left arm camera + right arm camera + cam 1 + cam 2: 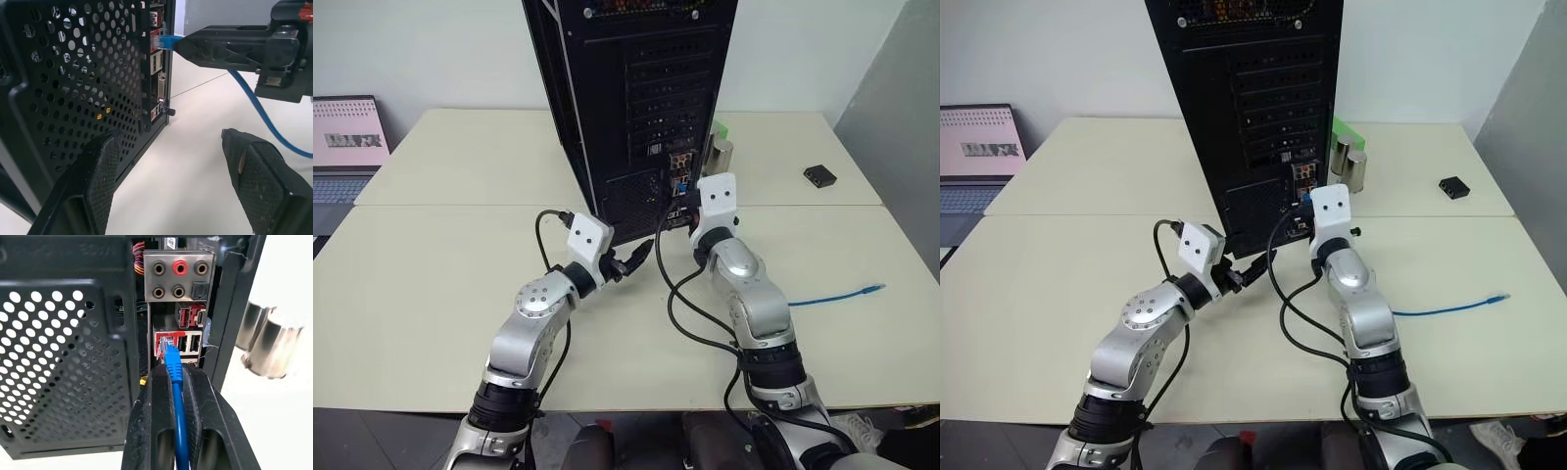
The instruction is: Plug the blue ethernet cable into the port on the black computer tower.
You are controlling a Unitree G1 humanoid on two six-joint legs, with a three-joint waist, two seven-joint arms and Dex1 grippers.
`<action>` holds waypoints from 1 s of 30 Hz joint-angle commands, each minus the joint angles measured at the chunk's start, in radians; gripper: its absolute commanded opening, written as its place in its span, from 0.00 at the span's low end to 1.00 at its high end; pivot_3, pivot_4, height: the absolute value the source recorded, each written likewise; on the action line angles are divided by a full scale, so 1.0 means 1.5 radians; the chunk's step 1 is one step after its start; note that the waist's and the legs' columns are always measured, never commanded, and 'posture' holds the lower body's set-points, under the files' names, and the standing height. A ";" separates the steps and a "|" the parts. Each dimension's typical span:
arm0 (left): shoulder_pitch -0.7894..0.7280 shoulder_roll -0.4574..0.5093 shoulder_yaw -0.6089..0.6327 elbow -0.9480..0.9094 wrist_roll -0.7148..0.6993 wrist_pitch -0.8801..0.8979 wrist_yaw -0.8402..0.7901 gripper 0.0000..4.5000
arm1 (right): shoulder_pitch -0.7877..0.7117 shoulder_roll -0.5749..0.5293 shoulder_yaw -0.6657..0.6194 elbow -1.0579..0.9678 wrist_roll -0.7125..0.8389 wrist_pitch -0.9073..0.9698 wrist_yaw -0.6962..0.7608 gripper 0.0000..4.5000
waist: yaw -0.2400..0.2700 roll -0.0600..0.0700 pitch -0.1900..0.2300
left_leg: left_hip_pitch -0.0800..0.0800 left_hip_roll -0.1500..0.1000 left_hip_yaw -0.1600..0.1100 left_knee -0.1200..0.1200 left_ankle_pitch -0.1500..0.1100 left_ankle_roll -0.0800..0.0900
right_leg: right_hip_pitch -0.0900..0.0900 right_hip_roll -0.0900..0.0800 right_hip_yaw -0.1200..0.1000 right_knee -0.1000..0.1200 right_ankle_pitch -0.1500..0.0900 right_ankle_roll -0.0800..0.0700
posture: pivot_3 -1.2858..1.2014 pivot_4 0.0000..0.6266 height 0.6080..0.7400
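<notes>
We see the tall black metal computer tower [626, 108] standing upright on the pale tabletop [431, 284], its rear panel facing us. Our right gripper [176, 382] is pinched tight on the thin bright-blue ethernet cable [177, 416] just behind its plug, and the plug tip sits at the small red-framed port [166, 345] low on the tower's connector panel — whether it is fully seated we cannot tell. The cable's far end [873, 288] lies on the table, well right of the tower. Our left gripper [171, 186] hovers beside the tower's perforated grille [73, 78], fingers spread wide, holding nothing.
</notes>
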 commanded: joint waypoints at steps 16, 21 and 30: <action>-0.010 -0.005 0.005 -0.013 0.004 -0.013 0.002 0.77 | -0.064 0.033 -0.023 0.003 0.037 0.022 -0.012 0.00 | -0.004 0.000 0.000 | 0.000 0.000 0.000 0.000 0.000 0.000 | -0.001 0.000 0.000 0.000 0.000 0.000 | 0.52 0.24 1.00; -0.008 -0.006 0.006 -0.016 0.004 -0.012 0.004 0.77 | -0.073 0.033 -0.026 0.016 0.037 0.018 -0.011 0.00 | -0.005 0.000 0.000 | 0.000 0.000 0.000 0.000 0.000 0.000 | -0.001 0.000 0.000 0.000 0.000 0.000 | 0.52 0.24 1.00; -0.010 -0.007 0.006 -0.013 0.005 -0.013 0.005 0.77 | -0.075 0.025 -0.021 0.024 0.032 0.014 -0.006 0.00 | -0.007 0.000 0.000 | 0.000 0.000 0.001 0.000 0.000 0.000 | -0.001 0.000 0.001 0.000 0.000 0.000 | 0.52 0.24 1.00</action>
